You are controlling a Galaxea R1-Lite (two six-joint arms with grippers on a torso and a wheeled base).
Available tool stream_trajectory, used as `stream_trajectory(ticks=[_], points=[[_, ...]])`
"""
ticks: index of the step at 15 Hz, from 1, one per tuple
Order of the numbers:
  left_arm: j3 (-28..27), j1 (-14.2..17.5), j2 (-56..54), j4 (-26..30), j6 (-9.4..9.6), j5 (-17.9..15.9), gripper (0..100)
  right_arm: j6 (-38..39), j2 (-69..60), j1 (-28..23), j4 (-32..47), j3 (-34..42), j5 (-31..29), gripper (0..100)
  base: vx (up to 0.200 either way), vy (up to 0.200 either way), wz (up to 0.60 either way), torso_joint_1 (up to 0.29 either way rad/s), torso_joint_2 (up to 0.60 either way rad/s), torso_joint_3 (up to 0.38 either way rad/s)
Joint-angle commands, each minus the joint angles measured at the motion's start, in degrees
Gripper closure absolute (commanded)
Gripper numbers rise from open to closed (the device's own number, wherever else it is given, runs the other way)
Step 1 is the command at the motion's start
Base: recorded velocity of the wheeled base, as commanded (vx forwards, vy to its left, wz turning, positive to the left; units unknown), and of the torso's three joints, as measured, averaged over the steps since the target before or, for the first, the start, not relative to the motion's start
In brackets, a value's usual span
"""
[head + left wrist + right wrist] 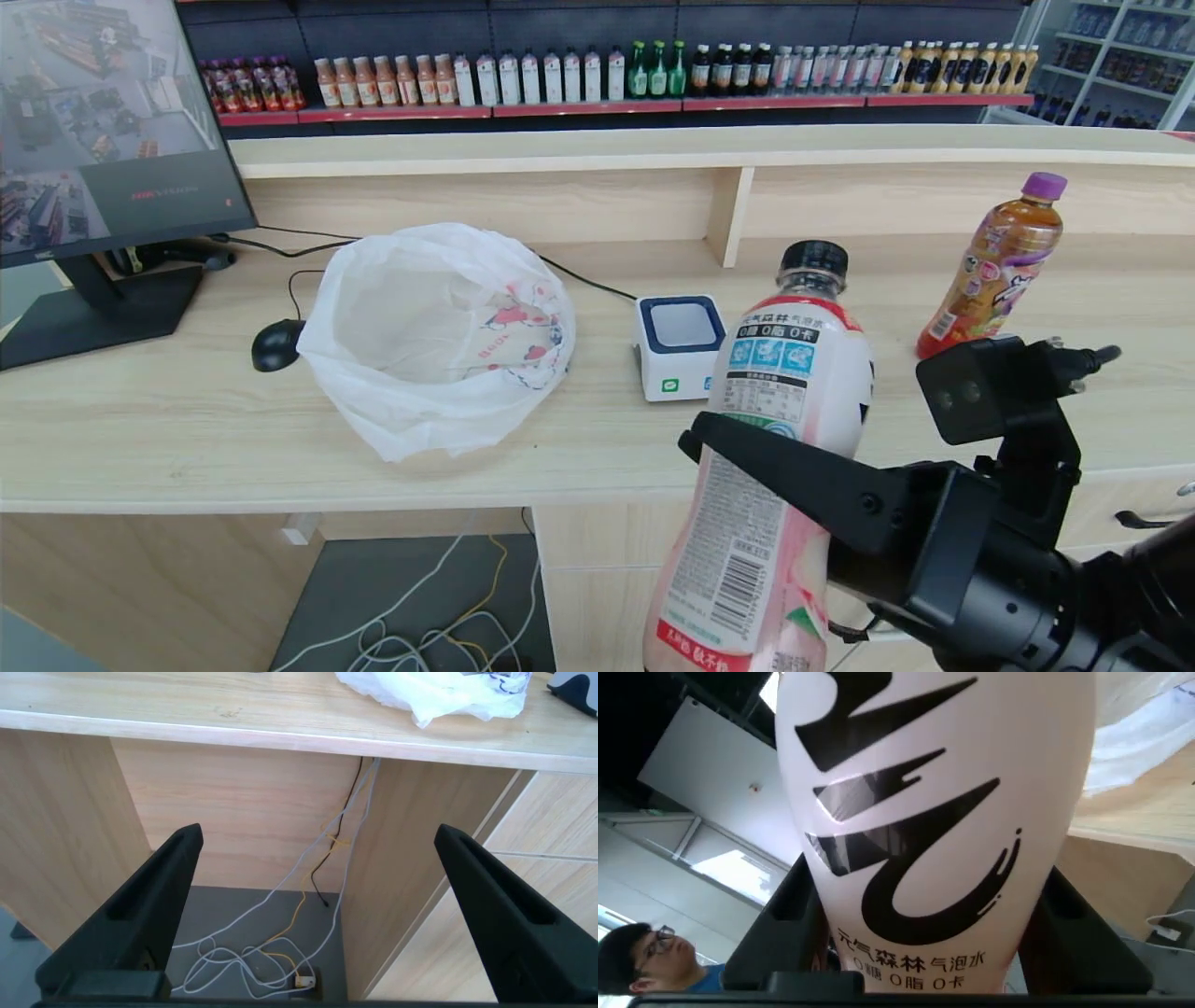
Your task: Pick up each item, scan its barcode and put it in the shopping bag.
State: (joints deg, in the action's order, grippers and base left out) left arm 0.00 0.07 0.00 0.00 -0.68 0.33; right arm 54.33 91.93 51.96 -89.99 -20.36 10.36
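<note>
Right gripper (924,924): clamped around the pink bottle (794,373), raised before the counter (187,429).
Pink bottle: leaned cap-up, barcode facing the head camera, near the scanner (679,345).
Left gripper (318,840): spread wide, held low before the counter's edge.
Shopping bag (439,336): sat open beside the scanner.

My right gripper (767,450) is clamped on the pink bottle (792,373), one finger (794,485) lying across its label, with my wrist low behind it. My left gripper (318,845) hangs with fingers (154,901) spread wide.
</note>
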Motion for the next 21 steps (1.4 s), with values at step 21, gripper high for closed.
stream_trajectory(ticks=[21], points=[[0.0, 0.0, 0.0, 0.0, -0.02, 0.0, 0, 0.2, 3.3, 4.3, 0.0, -2.6, 0.0, 100, 0.0, 0.0, 0.0, 0.0, 0.0, 0.0]])
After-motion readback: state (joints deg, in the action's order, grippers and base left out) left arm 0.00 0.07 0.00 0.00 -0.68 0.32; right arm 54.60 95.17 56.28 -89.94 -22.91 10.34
